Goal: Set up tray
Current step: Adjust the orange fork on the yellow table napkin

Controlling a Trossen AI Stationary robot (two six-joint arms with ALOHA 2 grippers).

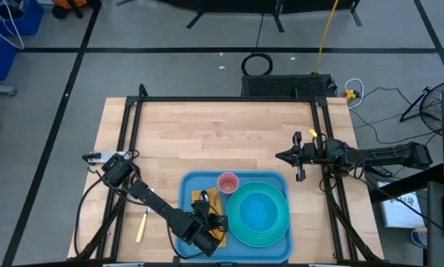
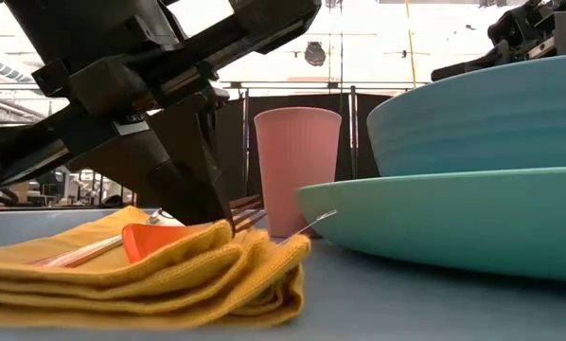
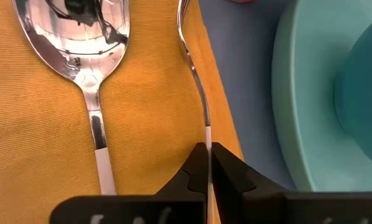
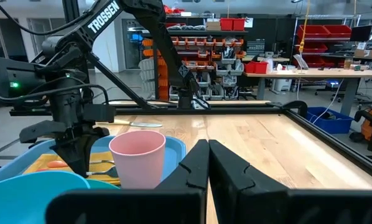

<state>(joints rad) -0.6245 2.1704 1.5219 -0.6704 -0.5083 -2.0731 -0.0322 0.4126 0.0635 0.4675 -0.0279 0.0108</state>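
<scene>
Only left wrist view shows left tool (image 3: 208, 163) pinching fork (image 3: 197, 87) handle; right tool (image 4: 208, 163) closed, empty.

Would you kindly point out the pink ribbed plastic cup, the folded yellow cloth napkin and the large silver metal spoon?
Pink ribbed plastic cup (image 2: 296, 166): low view, middle of its side wall.
Folded yellow cloth napkin (image 2: 169, 270): low view, front folds.
Large silver metal spoon (image 3: 74, 34): left wrist view, its bowl.

Fork (image 3: 201, 106) tines cut off at the edge — handle pinched between dark fingers (image 3: 232, 171).
</scene>
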